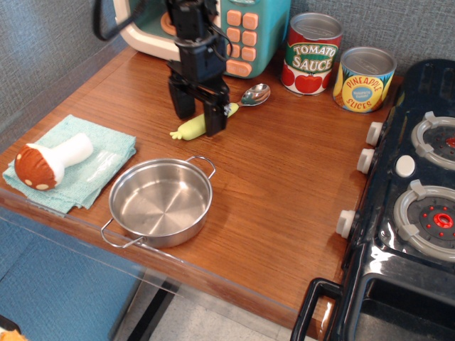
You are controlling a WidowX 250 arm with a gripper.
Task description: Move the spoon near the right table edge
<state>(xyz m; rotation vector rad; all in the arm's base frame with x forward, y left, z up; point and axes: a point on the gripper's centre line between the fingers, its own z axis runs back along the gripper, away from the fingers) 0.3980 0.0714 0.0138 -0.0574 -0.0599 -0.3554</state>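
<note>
The spoon (256, 94) lies on the wood tabletop in front of the toy microwave, silver bowl to the right and pale yellow-green handle running down-left. My black gripper (200, 121) stands upright over the middle of the handle. Its two fingers (217, 121) are apart, one on each side of the handle, and hide its middle. The frilled tip shows to the left of the fingers. I cannot tell whether the fingers touch the handle. The right table edge (353, 186) meets the black toy stove, well to the right of the spoon.
A steel pan (161, 202) sits near the front edge. A toy mushroom (43, 163) lies on a teal cloth (99, 167) at the left. A tomato sauce can (311, 54) and a pineapple can (363, 79) stand at the back. The microwave (242, 35) is behind the gripper. The stove (412, 206) is at the right.
</note>
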